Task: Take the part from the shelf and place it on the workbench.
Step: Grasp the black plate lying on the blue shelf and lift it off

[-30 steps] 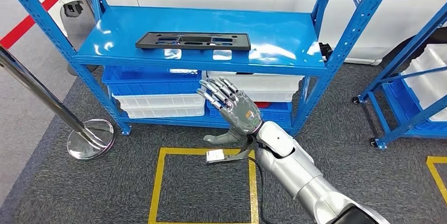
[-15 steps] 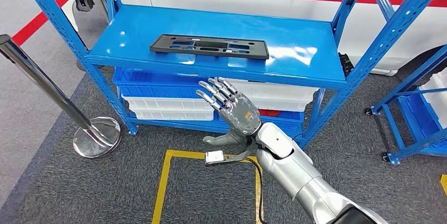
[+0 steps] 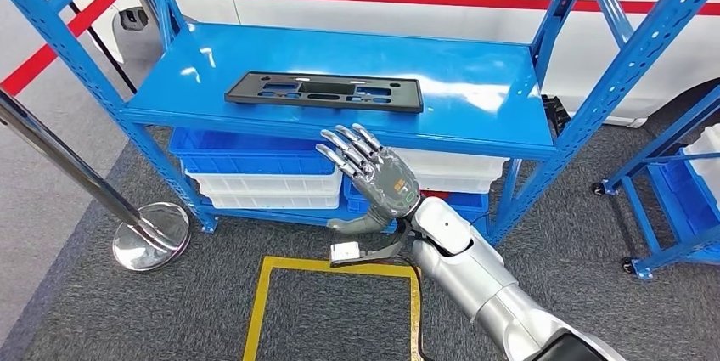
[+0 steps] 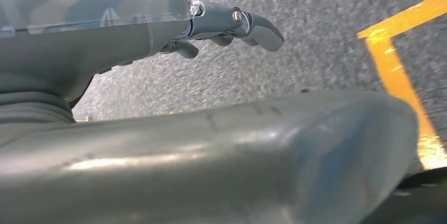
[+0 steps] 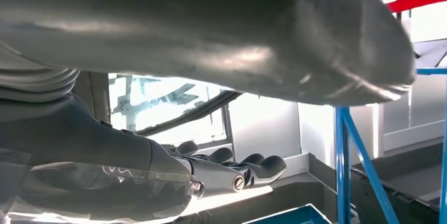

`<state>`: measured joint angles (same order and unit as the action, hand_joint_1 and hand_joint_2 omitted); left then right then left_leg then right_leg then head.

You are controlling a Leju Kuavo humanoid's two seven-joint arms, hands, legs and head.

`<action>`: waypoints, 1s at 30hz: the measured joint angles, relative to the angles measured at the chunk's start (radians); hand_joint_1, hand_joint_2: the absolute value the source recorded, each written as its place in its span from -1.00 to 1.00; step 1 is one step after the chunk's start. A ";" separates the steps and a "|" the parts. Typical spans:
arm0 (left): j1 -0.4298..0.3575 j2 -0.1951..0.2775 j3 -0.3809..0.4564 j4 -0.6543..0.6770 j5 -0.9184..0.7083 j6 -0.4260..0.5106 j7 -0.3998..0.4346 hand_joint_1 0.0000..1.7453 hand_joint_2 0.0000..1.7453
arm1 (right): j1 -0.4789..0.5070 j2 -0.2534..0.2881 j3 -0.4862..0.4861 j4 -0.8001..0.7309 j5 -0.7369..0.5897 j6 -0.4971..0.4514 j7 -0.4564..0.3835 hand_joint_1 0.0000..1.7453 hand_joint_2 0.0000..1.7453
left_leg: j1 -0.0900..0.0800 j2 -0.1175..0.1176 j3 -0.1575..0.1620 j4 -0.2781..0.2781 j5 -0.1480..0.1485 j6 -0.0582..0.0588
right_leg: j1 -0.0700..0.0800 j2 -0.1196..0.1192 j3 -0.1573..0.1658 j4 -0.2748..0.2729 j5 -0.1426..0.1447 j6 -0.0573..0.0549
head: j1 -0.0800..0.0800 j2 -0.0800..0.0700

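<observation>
The part is a flat black rectangular frame with cut-outs, lying alone on the blue top shelf. My right hand is raised in front of the shelf's front edge, below and a little right of the part. Its fingers are spread and it holds nothing and touches nothing. The right wrist view shows the same hand with its fingers stretched out toward the rack. In the left wrist view my left hand hangs over grey carpet, fingers loosely extended and holding nothing.
Blue bins and white bins fill the lower shelf. A chrome stanchion base stands at the left, its pole slanting across. A yellow floor square lies in front. A second blue rack is at the right.
The whole picture has shifted, so the camera moved; the shelf now sits slightly lower and nearer. My right hand stays raised and spread in the same pose.
</observation>
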<state>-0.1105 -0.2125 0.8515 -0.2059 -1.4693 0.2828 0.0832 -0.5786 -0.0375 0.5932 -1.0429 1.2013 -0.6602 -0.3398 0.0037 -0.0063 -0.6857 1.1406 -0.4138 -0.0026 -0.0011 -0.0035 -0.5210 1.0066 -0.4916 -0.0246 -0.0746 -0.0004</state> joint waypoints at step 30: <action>-0.004 -0.002 0.000 0.003 -0.002 -0.005 0.001 -1.00 -1.00 | -0.005 -0.014 0.001 0.006 0.034 0.006 0.013 -1.00 -1.00 | 0.004 -0.002 0.014 0.017 -0.055 -0.006 | 0.004 0.004 -0.008 -0.009 0.016 -0.010 | 0.000 0.000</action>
<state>-0.1146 -0.2146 0.8515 -0.2026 -1.4710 0.2778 0.0842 -0.5832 -0.0511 0.5940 -1.0368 1.2352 -0.6545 -0.3265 0.0076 -0.0084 -0.6719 1.1579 -0.4688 -0.0087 0.0025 0.0006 -0.5294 0.9977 -0.4756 -0.0343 -0.0751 -0.0004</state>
